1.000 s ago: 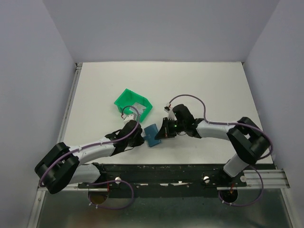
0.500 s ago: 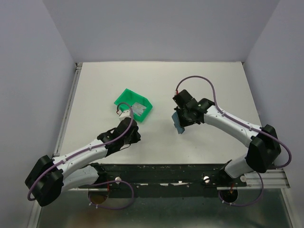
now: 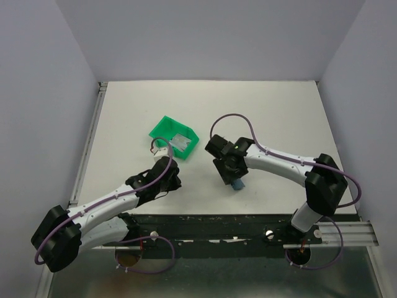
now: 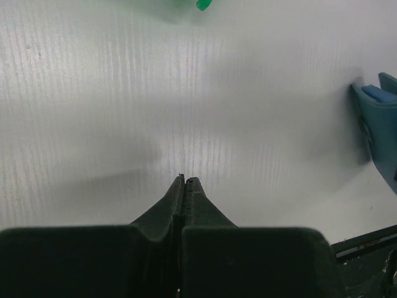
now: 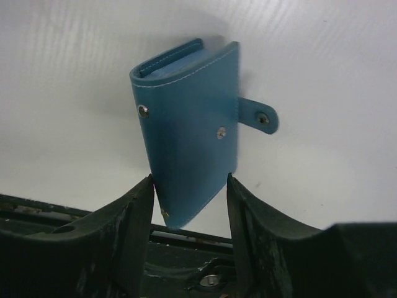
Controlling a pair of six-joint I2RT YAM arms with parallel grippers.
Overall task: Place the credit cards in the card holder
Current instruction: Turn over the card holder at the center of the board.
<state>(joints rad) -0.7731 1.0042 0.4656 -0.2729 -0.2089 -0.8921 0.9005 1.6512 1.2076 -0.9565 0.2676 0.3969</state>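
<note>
The card holder [image 5: 186,133] is a blue wallet, folded, with its snap tab [image 5: 260,118] sticking out to the right. Its lower corner sits between the spread fingers of my right gripper [image 5: 189,186], which is open. From above, only a sliver of the card holder [image 3: 237,185] shows under that gripper [image 3: 232,174], near the table's front. One grey-white credit card [image 3: 180,143] lies in the green bin. My left gripper [image 3: 174,179] is shut on nothing; in its own view the fingertips [image 4: 185,181] meet over bare table, with the card holder [image 4: 379,133] at the right edge.
The green plastic bin [image 3: 162,128] stands left of centre, just beyond the left gripper; its corner [image 4: 203,4] shows at the top of the left wrist view. The black mounting rail [image 3: 217,220] runs along the near edge, close behind the right gripper.
The right gripper carried the card holder from the left gripper to the right, then back toward the near edge, and its jaws have opened. The left arm drew back slightly, still shut.
</note>
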